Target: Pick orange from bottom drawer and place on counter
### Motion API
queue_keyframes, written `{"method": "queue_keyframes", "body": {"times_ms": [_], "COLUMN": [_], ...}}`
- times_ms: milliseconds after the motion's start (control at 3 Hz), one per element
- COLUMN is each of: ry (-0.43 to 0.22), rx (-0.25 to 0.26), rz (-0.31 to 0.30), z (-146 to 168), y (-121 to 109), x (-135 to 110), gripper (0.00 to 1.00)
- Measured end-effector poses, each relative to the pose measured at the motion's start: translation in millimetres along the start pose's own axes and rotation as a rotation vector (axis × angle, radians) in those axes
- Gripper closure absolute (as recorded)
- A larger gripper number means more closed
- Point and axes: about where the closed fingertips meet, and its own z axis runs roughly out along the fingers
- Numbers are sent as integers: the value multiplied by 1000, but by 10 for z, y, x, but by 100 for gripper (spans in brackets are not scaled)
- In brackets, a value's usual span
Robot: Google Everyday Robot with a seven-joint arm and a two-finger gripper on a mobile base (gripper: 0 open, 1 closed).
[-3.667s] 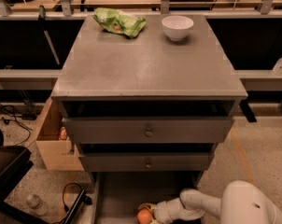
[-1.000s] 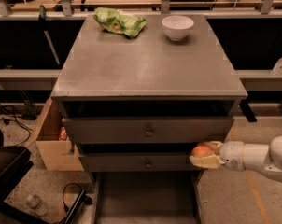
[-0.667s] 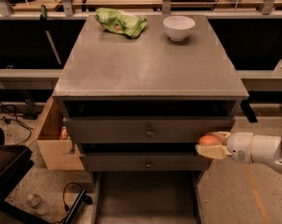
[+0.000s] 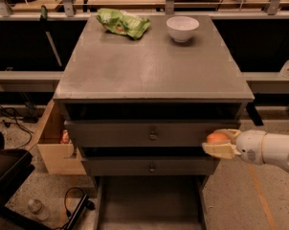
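Hand (image 4: 219, 143) clamped on orange (image 4: 216, 137), right of upper drawer front (image 4: 135, 134); table (image 4: 149, 68) top lies up-left, probably a fair lift away.

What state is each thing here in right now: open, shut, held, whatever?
orange: held in the air
claw: shut on the orange, beside the drawers' right edge
bottom drawer: pulled open, visible part bare
upper drawers: both shut
bowl: upright on the counter
green bag: lying on the counter

Along the back edge of the flat grey counter (image 4: 154, 66), crumpled green snack bag (image 4: 123, 23) left of round white bowl (image 4: 183, 28); below its front right corner, white two-finger gripper (image 4: 220, 145) clasping small round orange (image 4: 217, 138), higher than the grey bottom drawer (image 4: 149, 200).
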Motion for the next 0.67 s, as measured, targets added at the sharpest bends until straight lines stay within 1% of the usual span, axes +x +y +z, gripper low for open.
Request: {"method": "queue_keyframes", "body": {"times_ms": [333, 667], "ry": [-3, -10], "rx": [94, 154], "rz": [-28, -71], "z": [-356, -656], "y": [144, 217], "x": [-602, -1345], "gripper": [100, 100]}}
